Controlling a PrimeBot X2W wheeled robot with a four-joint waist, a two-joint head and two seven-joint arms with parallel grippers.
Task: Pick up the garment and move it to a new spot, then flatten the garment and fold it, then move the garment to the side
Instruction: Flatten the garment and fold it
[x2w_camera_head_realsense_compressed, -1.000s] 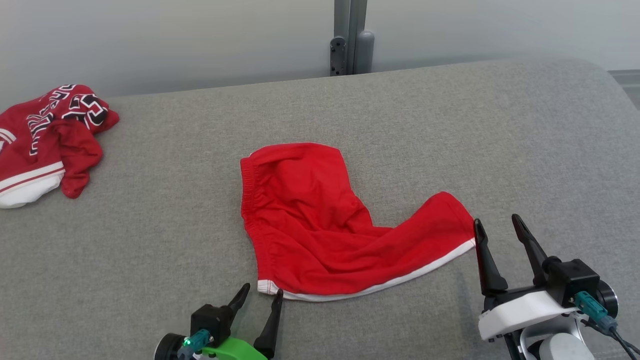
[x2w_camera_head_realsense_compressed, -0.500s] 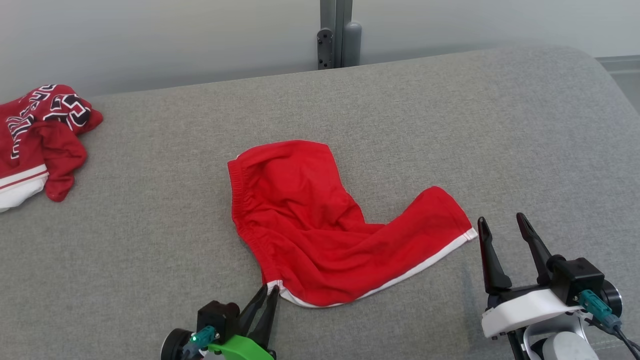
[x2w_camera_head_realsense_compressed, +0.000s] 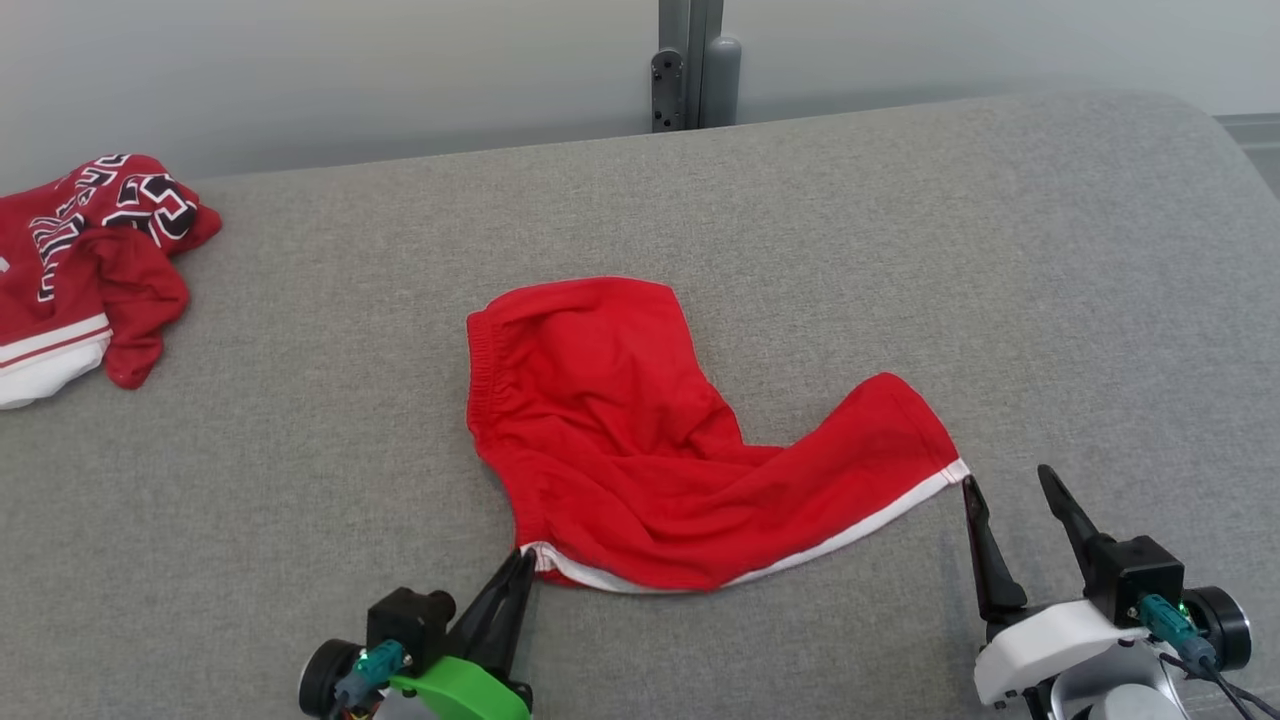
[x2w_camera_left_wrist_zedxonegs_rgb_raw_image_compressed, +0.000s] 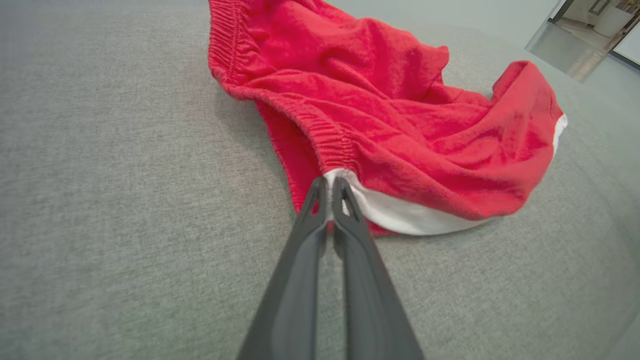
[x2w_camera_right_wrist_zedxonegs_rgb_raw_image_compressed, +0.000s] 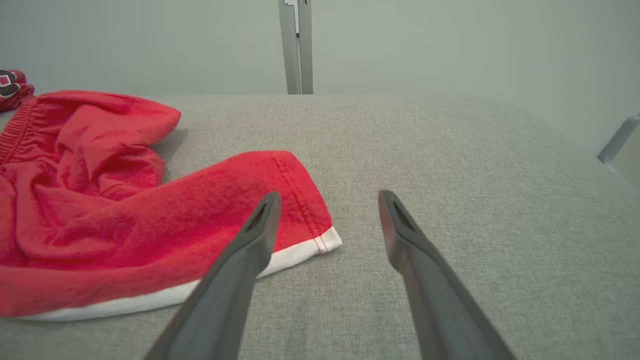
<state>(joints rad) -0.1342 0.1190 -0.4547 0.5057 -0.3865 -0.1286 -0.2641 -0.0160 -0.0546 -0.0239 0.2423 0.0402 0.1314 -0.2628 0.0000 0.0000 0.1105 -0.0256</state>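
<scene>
- The garment (x2w_camera_head_realsense_compressed: 620, 440), red shorts with white trim, lay crumpled at the middle of the grey table (x2w_camera_head_realsense_compressed: 900, 250), with 1 leg trailing toward the table's right side.
- Our left gripper (x2w_camera_head_realsense_compressed: 520, 560), by the table's near edge left of centre, had its 2 fingers pressed together on the near waistband corner (x2w_camera_left_wrist_zedxonegs_rgb_raw_image_compressed: 345, 176), pinching only a sliver of trim.
- Our right gripper (x2w_camera_head_realsense_compressed: 1006, 476), by the table's near edge right of centre, held its 2 fingers spread and empty. The far hem corner (x2w_camera_right_wrist_zedxonegs_rgb_raw_image_compressed: 327, 240) lay just beside 1 finger, not between them.
- We judged the thin pinch could slip on lifting, since so little cloth sat between the tips.
- Lifting by 1 corner alone could bunch the shorts and make flattening harder.
- A carry toward the table's far-left corner risked tangling with the printed red clothes (x2w_camera_head_realsense_compressed: 90, 260) there.
</scene>
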